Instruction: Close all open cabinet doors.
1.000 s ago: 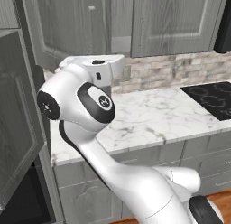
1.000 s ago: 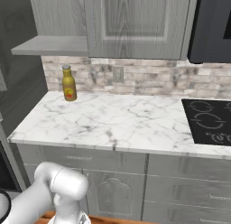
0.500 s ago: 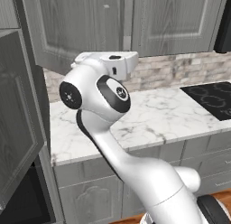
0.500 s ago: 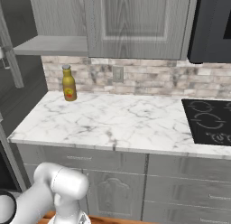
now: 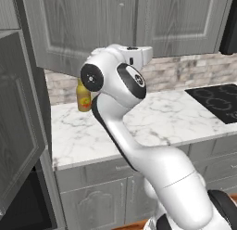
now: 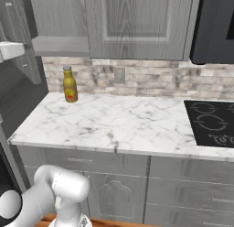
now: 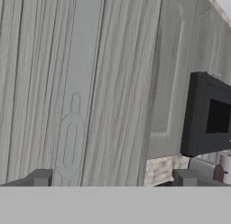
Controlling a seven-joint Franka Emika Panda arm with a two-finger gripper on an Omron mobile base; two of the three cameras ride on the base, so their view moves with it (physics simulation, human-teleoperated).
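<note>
the upper cabinet door (image 5: 88, 32) hangs ajar above the tabletop (image 6: 119, 121), left of the closed door (image 6: 139, 24). fingers (image 7: 41, 177) spread apart, empty — press flat, pushing steadily until it shuts, clear of the bottle (image 6: 69, 84).

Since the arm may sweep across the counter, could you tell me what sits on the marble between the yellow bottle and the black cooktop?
Nothing: in the right base view, the counter is bare between the bottle and the cooktop.
</note>
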